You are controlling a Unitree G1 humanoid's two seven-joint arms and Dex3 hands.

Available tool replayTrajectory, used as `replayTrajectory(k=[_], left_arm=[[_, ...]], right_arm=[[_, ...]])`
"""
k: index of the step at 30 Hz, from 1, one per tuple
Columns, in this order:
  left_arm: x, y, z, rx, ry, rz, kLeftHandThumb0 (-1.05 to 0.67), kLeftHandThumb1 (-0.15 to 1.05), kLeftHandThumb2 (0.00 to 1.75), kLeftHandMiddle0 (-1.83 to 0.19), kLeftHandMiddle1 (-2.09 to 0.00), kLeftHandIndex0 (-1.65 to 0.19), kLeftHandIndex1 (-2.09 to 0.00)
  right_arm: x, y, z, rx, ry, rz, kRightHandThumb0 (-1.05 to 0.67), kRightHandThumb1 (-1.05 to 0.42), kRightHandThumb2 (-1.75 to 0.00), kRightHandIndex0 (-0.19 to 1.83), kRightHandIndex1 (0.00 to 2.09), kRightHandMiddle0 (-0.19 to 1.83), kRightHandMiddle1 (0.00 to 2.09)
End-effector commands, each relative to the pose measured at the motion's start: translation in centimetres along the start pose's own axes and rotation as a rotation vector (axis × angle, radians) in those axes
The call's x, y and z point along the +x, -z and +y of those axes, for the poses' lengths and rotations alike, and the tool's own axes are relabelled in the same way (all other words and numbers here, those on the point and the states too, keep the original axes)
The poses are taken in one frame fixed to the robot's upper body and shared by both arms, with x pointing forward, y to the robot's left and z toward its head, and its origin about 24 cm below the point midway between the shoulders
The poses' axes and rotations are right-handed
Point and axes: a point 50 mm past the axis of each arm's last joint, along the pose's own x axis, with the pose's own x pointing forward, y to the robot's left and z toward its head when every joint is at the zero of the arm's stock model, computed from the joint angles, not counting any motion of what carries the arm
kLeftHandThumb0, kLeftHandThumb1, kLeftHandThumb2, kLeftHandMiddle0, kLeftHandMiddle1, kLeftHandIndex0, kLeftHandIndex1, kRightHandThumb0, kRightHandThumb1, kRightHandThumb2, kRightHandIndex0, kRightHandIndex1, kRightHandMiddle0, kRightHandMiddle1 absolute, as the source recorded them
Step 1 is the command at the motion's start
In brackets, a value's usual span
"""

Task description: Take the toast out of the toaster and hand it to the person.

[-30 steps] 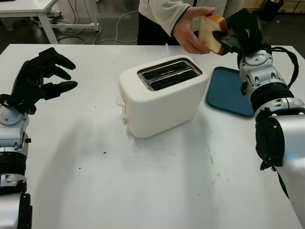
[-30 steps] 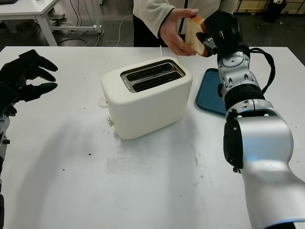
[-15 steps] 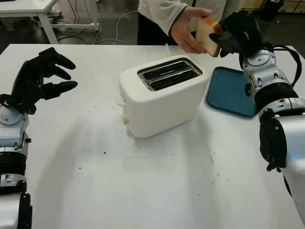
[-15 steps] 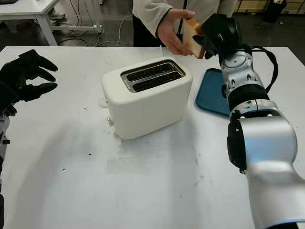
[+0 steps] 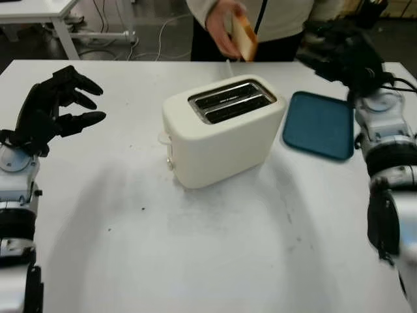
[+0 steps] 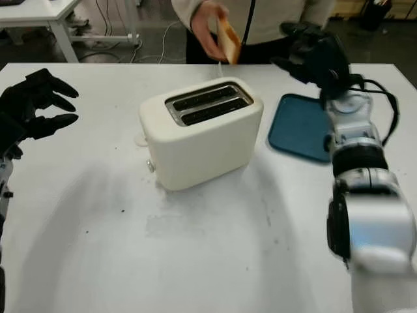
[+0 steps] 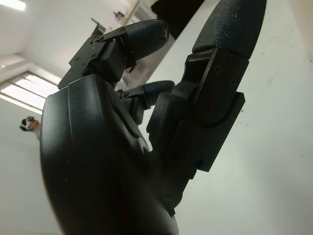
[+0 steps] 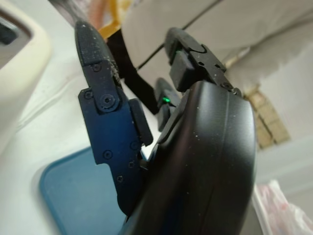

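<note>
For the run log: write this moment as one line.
toast: in person's hand | right hand: open, above blue tray | left hand: open, raised | toaster: slots empty

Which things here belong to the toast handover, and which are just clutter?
Job:
toast, in the person's hand
toaster, slots empty
right hand, open, above the far table edge

Lying about:
blue tray right of the toaster
left hand, open, idle at table's left
</note>
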Motion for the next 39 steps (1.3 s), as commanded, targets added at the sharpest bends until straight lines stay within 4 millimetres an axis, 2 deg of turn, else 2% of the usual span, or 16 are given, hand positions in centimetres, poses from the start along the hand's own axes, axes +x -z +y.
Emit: replayTrajectory(k=[1, 9, 13, 16, 20, 25, 32, 39], left_arm=[[-0.4, -0.1, 0.1, 0.027, 0.000, -0.005, -1.05, 0.86, 0.01, -0.34, -1.48, -0.35, -1.36], [-2.1, 0.1, -0.6, 0.000, -0.027, 0.007, -1.05, 0.84, 0.00, -0.30, -1.50, -0.33, -1.38], [-3.6, 0.1, -1.6, -0.058, -0.056, 0.002, -1.05, 0.83, 0.00, -0.17, -1.61, -0.20, -1.47], [-4.9, 0.1, -2.7, -0.106, -0.081, -0.005, -1.05, 0.84, 0.01, -0.08, -1.67, -0.10, -1.53], [-6.3, 0.6, -4.4, -0.191, -0.097, 0.003, -1.05, 0.84, 0.00, -0.05, -1.68, -0.05, -1.56], [-7.1, 1.3, -5.4, -0.253, -0.117, 0.027, -1.05, 0.82, 0.00, -0.09, -1.64, -0.07, -1.56], [-7.7, 2.2, -6.9, -0.320, -0.130, 0.032, -1.05, 0.81, 0.00, -0.10, -1.61, -0.07, -1.54], [-7.6, 2.5, -8.3, -0.380, -0.088, 0.011, -1.05, 0.81, 0.00, -0.17, -1.49, -0.18, -1.38]], right_arm=[[-2.3, 0.2, 0.3, 0.019, 0.007, -0.018, -0.77, -0.85, -0.01, 0.07, 0.16, 0.16, 0.00], [-10.2, -0.2, 5.7, 0.205, 0.014, 0.024, -0.70, -0.92, -0.05, 0.17, 0.18, 0.27, 0.04], [-12.9, -0.1, 8.1, 0.322, -0.015, 0.071, -0.65, -0.92, -0.03, 0.15, 0.13, 0.23, 0.01], [-14.1, -0.2, 9.0, 0.376, -0.008, 0.091, -0.64, -0.92, -0.05, 0.14, 0.11, 0.22, 0.00], [-15.0, -0.1, 9.9, 0.439, -0.004, 0.128, -0.64, -0.92, -0.07, 0.15, 0.10, 0.21, 0.00], [-15.5, 0.3, 10.8, 0.491, 0.018, 0.181, -0.65, -0.92, -0.05, 0.16, 0.08, 0.21, 0.00], [-15.9, 0.9, 12.0, 0.537, 0.039, 0.237, -0.64, -0.92, -0.08, 0.16, 0.06, 0.20, 0.00], [-15.7, 1.4, 12.7, 0.526, 0.051, 0.278, -0.62, -0.92, -0.13, 0.12, 0.03, 0.15, 0.00]])
